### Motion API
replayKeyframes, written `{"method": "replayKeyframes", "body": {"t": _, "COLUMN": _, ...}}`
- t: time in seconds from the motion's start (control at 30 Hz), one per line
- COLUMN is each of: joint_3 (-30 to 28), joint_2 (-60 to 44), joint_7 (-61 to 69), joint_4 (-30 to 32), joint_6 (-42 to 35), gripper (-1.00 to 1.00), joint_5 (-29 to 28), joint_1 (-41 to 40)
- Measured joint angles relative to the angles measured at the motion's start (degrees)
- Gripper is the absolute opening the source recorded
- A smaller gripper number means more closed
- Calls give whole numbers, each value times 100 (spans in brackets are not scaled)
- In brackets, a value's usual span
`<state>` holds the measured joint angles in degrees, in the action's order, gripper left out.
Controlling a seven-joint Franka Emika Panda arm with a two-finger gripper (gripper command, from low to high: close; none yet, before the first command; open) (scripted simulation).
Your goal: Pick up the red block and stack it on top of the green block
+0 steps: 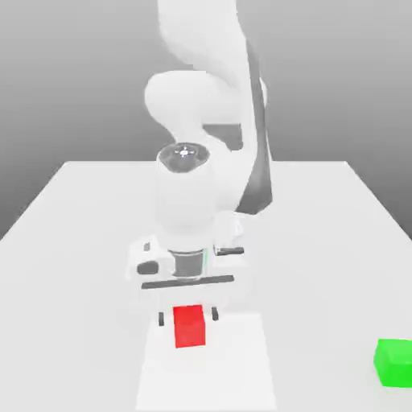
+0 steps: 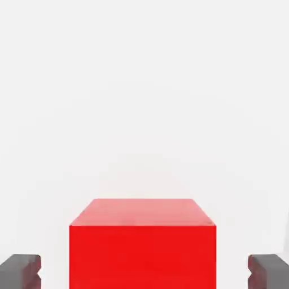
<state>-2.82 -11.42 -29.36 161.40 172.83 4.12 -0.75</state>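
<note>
The red block (image 1: 190,326) sits on the white table, right under my hand. My gripper (image 1: 187,315) hangs low over it with one dark finger on each side. In the hand view the red block (image 2: 143,248) lies between the two fingertips (image 2: 20,271), and a strip of white table shows between each fingertip and the block's sides, so the gripper (image 2: 144,272) is open around it without touching. The green block (image 1: 394,362) rests on the table far toward the exterior view's right, near the front edge, well apart from the red one.
The white table (image 1: 80,241) stretches out on all sides of the arm. The arm's white body (image 1: 193,193) towers directly behind the red block in the exterior view.
</note>
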Motion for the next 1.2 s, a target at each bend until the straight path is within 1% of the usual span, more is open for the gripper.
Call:
{"method": "replayKeyframes", "body": {"t": 0.17, "joint_3": 37, "joint_2": -43, "joint_7": -4, "joint_4": -6, "joint_6": 34, "gripper": -100, "joint_5": -6, "joint_1": -37}}
{"method": "replayKeyframes", "body": {"t": 0.4, "joint_3": -90, "joint_2": 1228, "joint_7": -306, "joint_4": 172, "joint_6": -1057, "gripper": -100, "joint_5": -428, "joint_1": -21}}
{"method": "replayKeyframes", "body": {"t": 0.47, "joint_3": 84, "joint_2": 1228, "joint_7": -371, "joint_4": -84, "joint_6": -1312, "gripper": -100, "joint_5": -580, "joint_1": 92}}
{"method": "replayKeyframes", "body": {"t": 0.6, "joint_3": 580, "joint_2": 880, "joint_7": -415, "joint_4": -865, "joint_6": -1751, "gripper": -100, "joint_5": -819, "joint_1": 813}}
{"method": "replayKeyframes", "body": {"t": 0.87, "joint_3": 1529, "joint_2": 43, "joint_7": -228, "joint_4": -2508, "joint_6": -2598, "gripper": -100, "joint_5": -928, "joint_1": 1925}}
{"method": "replayKeyframes", "body": {"t": 0.93, "joint_3": 1603, "joint_2": -295, "joint_7": -276, "joint_4": -2722, "joint_6": -2485, "gripper": -100, "joint_5": -1042, "joint_1": 2102}}
{"method": "replayKeyframes", "body": {"t": 1.0, "joint_3": 1517, "joint_2": -692, "joint_7": -390, "joint_4": -2794, "joint_6": -2170, "gripper": -100, "joint_5": -1214, "joint_1": 2227}}
{"method": "replayKeyframes", "body": {"t": 1.03, "joint_3": 1459, "joint_2": -879, "joint_7": -448, "joint_4": -2814, "joint_6": -2005, "gripper": 100, "joint_5": -1296, "joint_1": 2281}}
{"method": "replayKeyframes", "body": {"t": 1.2, "joint_3": 1459, "joint_2": -879, "joint_7": -448, "joint_4": -2814, "joint_6": -2005, "gripper": 100, "joint_5": -1296, "joint_1": 2281}}
